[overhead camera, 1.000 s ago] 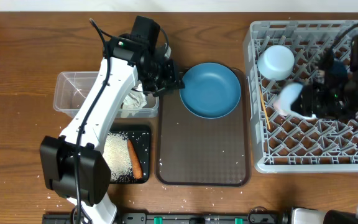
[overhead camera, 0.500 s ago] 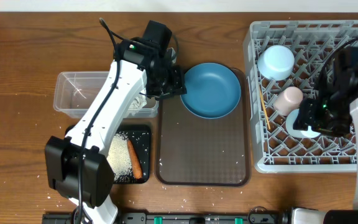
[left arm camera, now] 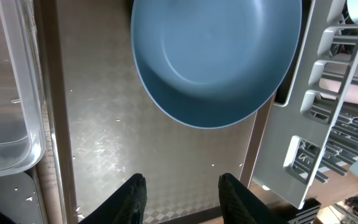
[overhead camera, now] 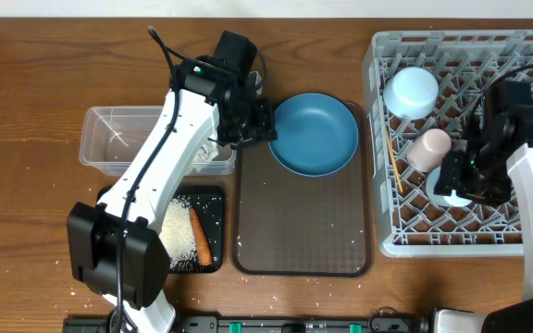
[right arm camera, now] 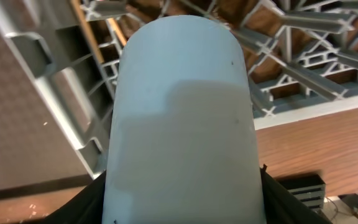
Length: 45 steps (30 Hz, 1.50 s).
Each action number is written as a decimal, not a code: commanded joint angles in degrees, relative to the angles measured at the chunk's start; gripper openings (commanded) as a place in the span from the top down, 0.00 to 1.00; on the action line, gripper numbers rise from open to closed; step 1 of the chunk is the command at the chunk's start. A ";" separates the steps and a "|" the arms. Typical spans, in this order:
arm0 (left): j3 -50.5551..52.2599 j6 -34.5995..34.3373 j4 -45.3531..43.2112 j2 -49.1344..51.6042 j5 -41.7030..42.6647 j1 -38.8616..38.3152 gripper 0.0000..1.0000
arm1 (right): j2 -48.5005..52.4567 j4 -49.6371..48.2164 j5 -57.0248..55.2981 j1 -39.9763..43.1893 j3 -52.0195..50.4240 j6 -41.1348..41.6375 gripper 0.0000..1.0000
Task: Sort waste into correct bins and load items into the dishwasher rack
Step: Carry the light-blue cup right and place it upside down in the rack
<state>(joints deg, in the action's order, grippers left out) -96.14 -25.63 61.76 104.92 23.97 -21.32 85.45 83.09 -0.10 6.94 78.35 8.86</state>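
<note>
- Right gripper (overhead camera: 458,178): closed around the light-blue cup (right arm camera: 182,112), held over the dishwasher rack (overhead camera: 433,239) just beside the pink cup (overhead camera: 430,146). Cannot tell whether the cup touches the pegs.
- Left gripper (left arm camera: 180,190): jaws apart, nothing between them. It hovers over the brown tray (overhead camera: 303,231) at the rim of the dark-blue plate (overhead camera: 317,134).
- In the rack: upturned bowl (overhead camera: 411,91) and chopsticks (overhead camera: 391,165). The carrot (overhead camera: 202,236) and rice (overhead camera: 179,231) are in the black tray (overhead camera: 214,202).
- Risk 1: if the cup is released between pegs at a tilt, it could roll or topple. A sideways drift on the way down could knock the pink cup (they are very close).
- Risk 2: the plate lies flat on the tray, so its rim sits low. A finger that meets the rim instead of straddling it would likely shove the plate toward the rack wall.
- Risk 3: a shallow pinch on a smooth rim may slip once the plate is lifted.
</note>
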 commanded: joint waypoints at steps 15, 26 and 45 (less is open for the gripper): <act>-0.09 0.55 0.39 -0.13 -0.70 -0.04 0.59 | -0.44 -7.04 -2.25 0.28 -7.08 1.84 0.63; -0.09 0.55 0.39 -0.13 -0.70 -0.02 0.54 | -0.44 -6.80 -2.16 0.28 -7.13 1.84 0.28; -0.15 2.73 0.37 -9.44 -9.88 6.32 0.53 | -0.48 -7.06 12.81 -0.52 5.86 -4.48 0.33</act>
<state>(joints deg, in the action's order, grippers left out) -96.07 -24.08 61.76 100.92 20.38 -16.60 85.47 76.12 5.13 6.90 80.01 7.42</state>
